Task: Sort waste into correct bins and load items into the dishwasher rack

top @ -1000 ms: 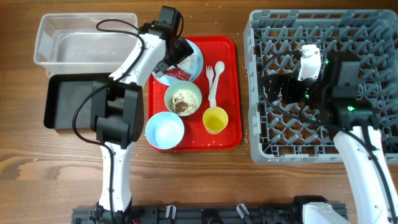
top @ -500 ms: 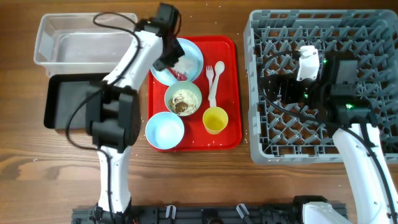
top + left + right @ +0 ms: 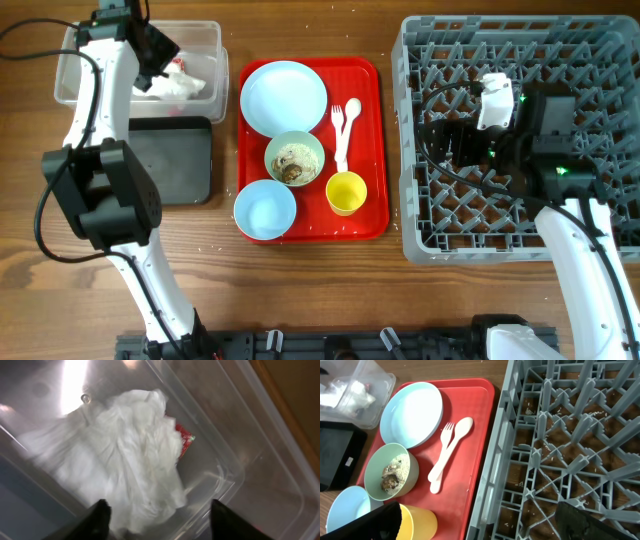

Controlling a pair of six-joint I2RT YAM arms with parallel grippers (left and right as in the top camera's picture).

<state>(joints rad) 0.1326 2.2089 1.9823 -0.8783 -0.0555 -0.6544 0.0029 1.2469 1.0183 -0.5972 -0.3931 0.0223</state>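
Two wastes in the tub [image 3: 205, 40], counter's far left corner.
Left pincer [image 3: 160, 512], wide above napkin [image 3: 125, 460] and wrapper [image 3: 184, 442], should rise straight, clearing the rim.

White links [image 3: 97, 100], black joints [image 3: 100, 190], black cables [image 3: 44, 225] (green light [image 3: 562, 172] on right).

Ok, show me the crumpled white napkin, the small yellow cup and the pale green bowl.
crumpled white napkin [image 3: 125, 455], left wrist view, middle folds
small yellow cup [image 3: 346, 192], overhead view, inner bottom
pale green bowl [image 3: 374, 472], right wrist view, inner wall
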